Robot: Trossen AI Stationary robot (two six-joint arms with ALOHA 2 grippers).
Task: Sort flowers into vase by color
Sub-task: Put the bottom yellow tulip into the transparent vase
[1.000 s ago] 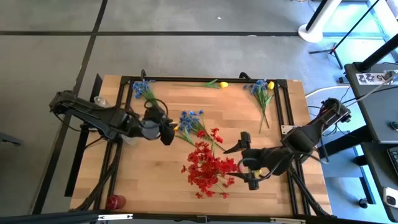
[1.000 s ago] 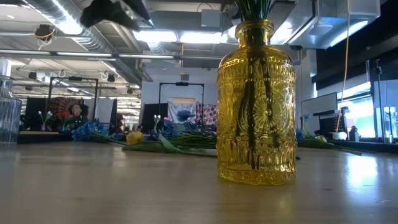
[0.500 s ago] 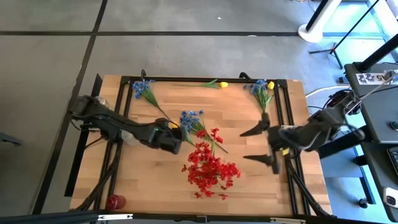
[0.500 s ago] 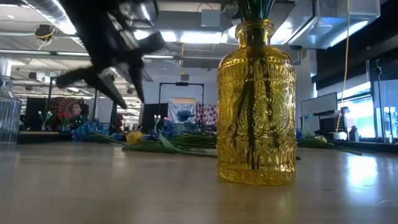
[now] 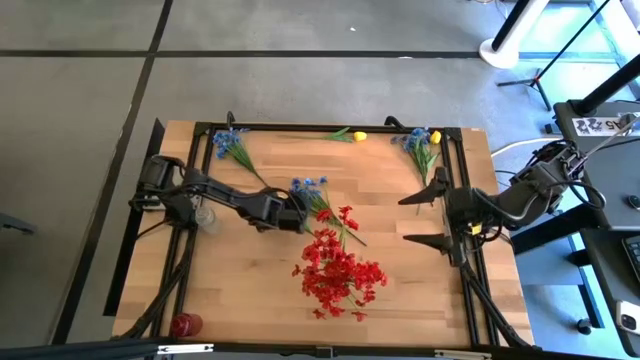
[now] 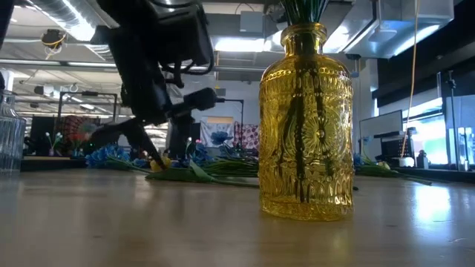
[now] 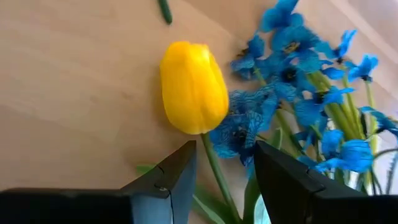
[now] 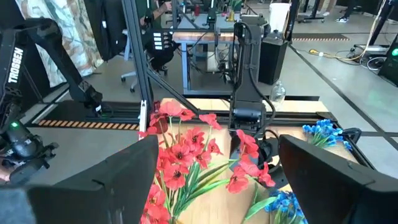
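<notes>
A yellow tulip lies on the table beside a sprig of blue flowers, left of the table's middle. My left gripper is open and slants down over it, one finger on each side of the tulip's green stem without touching it. In the low view a yellow glass vase stands with green stems in it. Seen from above, red flowers spread out near the table's middle. My right gripper hangs wide open, raised over the table's right side.
A clear glass vase stands at the left, under my left arm. More flowers lie along the far edge: a blue sprig, a yellow bloom and a blue-and-yellow bunch. A red object sits at the near left corner.
My left gripper has come down and gone toward the table's right, rolling about its own line, until its open fingers stand over the yellow tulip's stem. My right gripper has drawn away from the red flowers toward the table's right edge and risen, staying open.
</notes>
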